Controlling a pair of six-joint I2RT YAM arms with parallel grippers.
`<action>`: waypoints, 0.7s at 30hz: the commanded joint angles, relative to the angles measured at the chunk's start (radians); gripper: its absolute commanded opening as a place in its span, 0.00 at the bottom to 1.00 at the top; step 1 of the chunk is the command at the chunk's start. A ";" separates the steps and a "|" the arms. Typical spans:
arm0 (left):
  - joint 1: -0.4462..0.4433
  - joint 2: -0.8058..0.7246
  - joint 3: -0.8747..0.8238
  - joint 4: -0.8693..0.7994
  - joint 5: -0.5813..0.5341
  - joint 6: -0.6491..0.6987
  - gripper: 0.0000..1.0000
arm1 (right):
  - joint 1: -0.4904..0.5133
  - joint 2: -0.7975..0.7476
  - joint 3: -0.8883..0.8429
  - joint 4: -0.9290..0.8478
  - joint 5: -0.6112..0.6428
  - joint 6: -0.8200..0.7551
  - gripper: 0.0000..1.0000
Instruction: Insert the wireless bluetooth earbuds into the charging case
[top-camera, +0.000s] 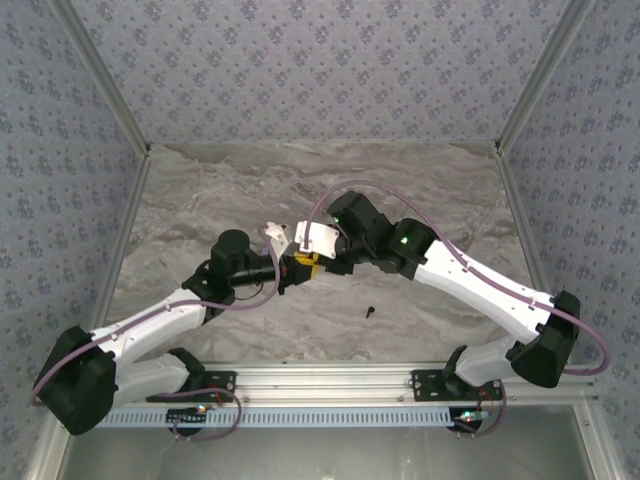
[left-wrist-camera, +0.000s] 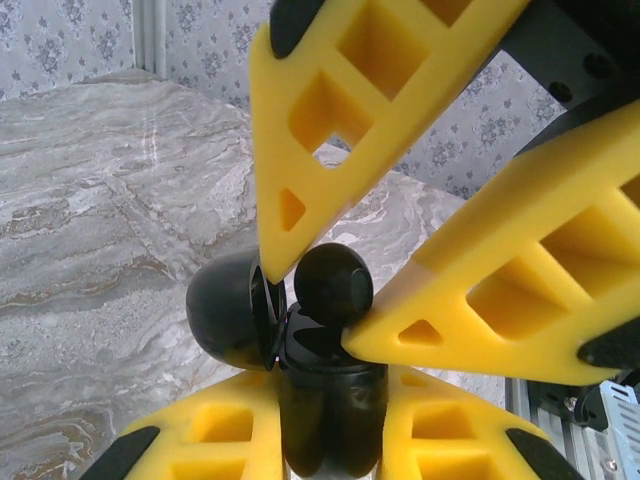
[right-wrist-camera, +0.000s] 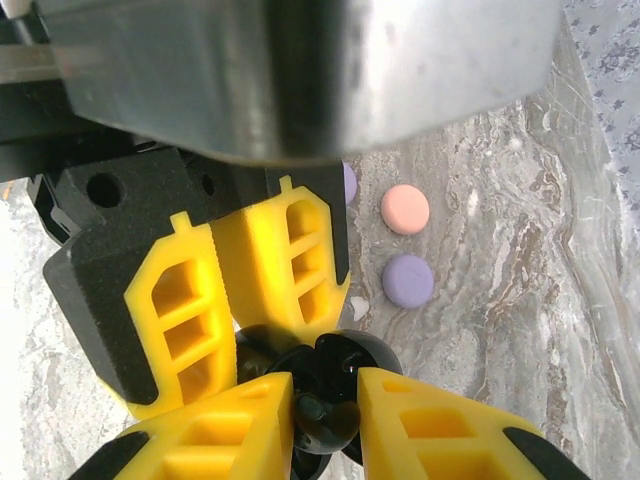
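In the left wrist view my left gripper (left-wrist-camera: 325, 390) is shut on the body of a black charging case (left-wrist-camera: 320, 440), held upright. Its lid (left-wrist-camera: 225, 310) hangs open to the left. My right gripper (right-wrist-camera: 325, 385) is part open around a black earbud (right-wrist-camera: 335, 420). Its yellow fingers (left-wrist-camera: 330, 120) come down from above and surround that earbud (left-wrist-camera: 335, 280) right at the case's open mouth. In the top view both grippers meet at mid-table, left gripper (top-camera: 290, 270) and right gripper (top-camera: 320, 262). Another black earbud (top-camera: 370, 312) lies loose on the table nearer the front.
On the marble table beyond the grippers lie a round pink case (right-wrist-camera: 405, 209) and a round lilac case (right-wrist-camera: 408, 280), with a tiny pale earbud (right-wrist-camera: 357, 305) beside them. Patterned walls enclose the table on three sides.
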 joint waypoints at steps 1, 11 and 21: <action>-0.003 -0.005 0.045 0.085 0.003 -0.004 0.00 | -0.018 0.013 0.032 -0.047 -0.054 0.055 0.26; -0.006 0.002 0.047 0.136 0.006 0.000 0.00 | -0.069 0.014 0.072 -0.050 -0.136 0.125 0.25; -0.008 0.011 0.057 0.168 0.005 0.006 0.00 | -0.090 0.014 0.091 -0.054 -0.153 0.142 0.27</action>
